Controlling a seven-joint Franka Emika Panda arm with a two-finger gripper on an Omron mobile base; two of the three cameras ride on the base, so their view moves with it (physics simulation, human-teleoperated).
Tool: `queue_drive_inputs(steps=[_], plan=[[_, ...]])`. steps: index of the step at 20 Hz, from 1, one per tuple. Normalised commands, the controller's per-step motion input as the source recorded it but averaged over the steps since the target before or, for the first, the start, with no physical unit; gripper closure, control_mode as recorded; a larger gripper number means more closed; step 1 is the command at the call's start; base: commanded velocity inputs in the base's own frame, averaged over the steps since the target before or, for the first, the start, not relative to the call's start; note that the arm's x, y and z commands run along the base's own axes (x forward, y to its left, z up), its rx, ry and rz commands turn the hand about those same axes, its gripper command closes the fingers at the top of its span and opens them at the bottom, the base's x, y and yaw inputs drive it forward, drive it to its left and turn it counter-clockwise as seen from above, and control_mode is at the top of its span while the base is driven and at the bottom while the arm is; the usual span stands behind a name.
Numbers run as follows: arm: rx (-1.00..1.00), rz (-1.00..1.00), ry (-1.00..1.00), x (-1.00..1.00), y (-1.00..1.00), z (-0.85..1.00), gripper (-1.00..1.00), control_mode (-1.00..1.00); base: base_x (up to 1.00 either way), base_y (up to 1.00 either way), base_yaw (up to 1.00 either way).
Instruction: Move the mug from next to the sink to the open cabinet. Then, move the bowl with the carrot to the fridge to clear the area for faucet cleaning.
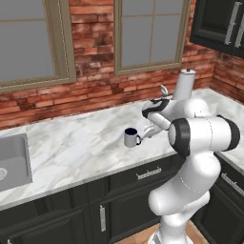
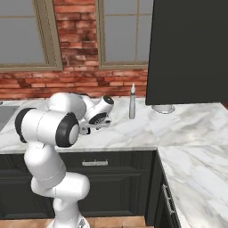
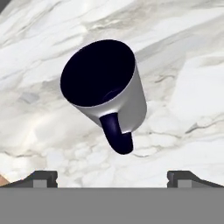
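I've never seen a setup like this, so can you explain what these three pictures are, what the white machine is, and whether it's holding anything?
The white machine is a robot arm on a mobile base in a simulated kitchen. Two pictures come from cameras on the base, behind the arm to its left and right. The third looks down from the hand, past its two fingertips.

A mug stands on the marble counter, its handle toward the gripper. The gripper is open beside it, holding nothing. A sink sits at the left.
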Motion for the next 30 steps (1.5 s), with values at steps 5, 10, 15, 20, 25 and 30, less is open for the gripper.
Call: queue_drive_inputs(steps=[5,10,15,20,25,30], plan=[[-0.03,0.00,0.01,0.03,0.16,-0.19,-1.00,-1.00,0.00,0.00,0.00],[-0.04,0.00,0.00,0.17,0.16,-0.24,-1.00,-1.00,0.00,0.00,0.00],[-0.01,0.00,0.00,0.25,-0.02,-0.07,-1.00,-1.00,0.00,0.00,0.00],[-0.01,0.00,0.00,0.33,0.00,-0.10,-1.00,-1.00,0.00,0.00,0.00],[0.00,0.00,0.00,0.19,0.00,-0.19,-1.00,-1.00,0.00,0.00,0.00],[0.00,0.02,0.04,0.01,0.05,-0.28,1.00,-1.00,0.00,0.00,0.00]])
